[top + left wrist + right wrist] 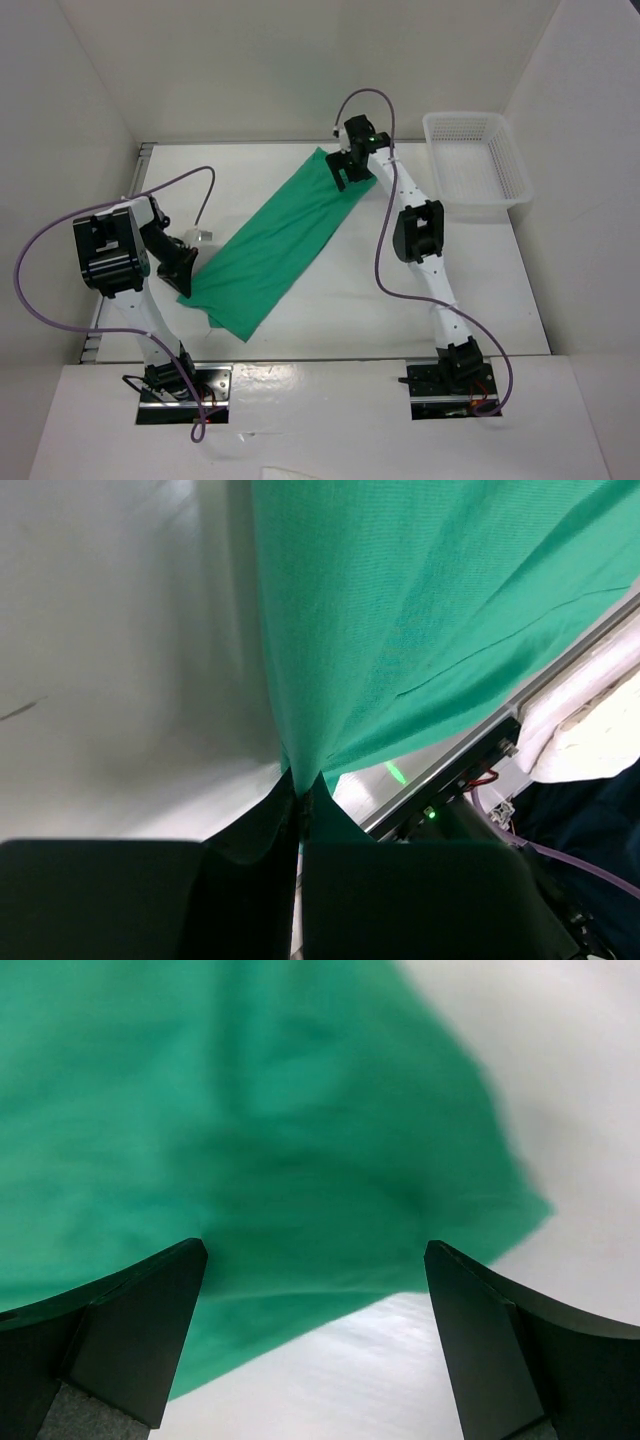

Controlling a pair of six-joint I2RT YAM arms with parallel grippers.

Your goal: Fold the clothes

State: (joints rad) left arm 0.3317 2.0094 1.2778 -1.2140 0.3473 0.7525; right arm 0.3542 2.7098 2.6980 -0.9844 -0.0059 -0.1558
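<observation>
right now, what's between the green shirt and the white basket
Only the right arm crosses above that stretch; the table there is bare, seen in the top view.

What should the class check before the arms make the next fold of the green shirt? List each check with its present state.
1. Left gripper shut on shirt edge: ok.
2. Right gripper open over the far end: ok.
3. Right gripper holding fabric: not ok.
4. Shirt apart from basket: ok.
5. All layers caught in the left grip: cannot tell.
</observation>
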